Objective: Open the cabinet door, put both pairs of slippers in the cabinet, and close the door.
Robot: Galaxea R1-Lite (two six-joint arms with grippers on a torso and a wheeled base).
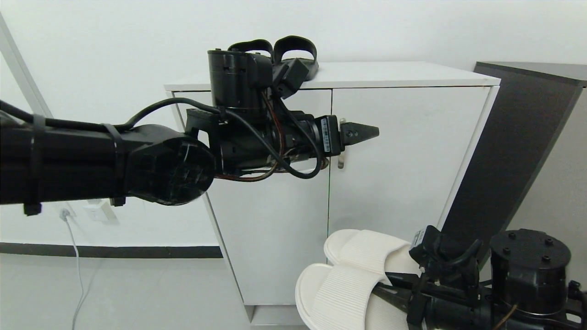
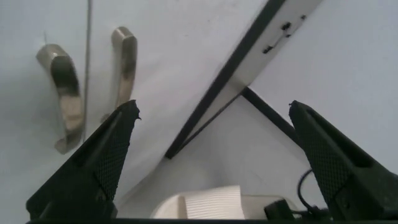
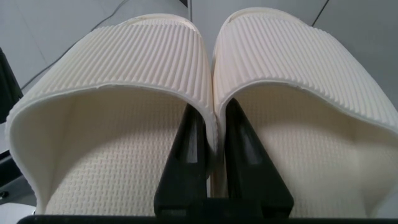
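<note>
left pincer (image 1: 365, 133): spread wide, door handles (image 2: 124, 62) just ahead of it
right pincer (image 3: 214, 124): pinching both white slippers (image 3: 124, 87) by their inner walls

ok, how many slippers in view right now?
4. Two white slippers side by side, low in front of the cabinet, with the right gripper jaws shut on their inner edges. Two black slippers on the cabinet top, partly hidden.

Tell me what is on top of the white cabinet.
A pair of black slippers sits on the cabinet top, toward its left end. The left arm covers their lower parts, so the soles and part of the left slipper are hidden.
</note>
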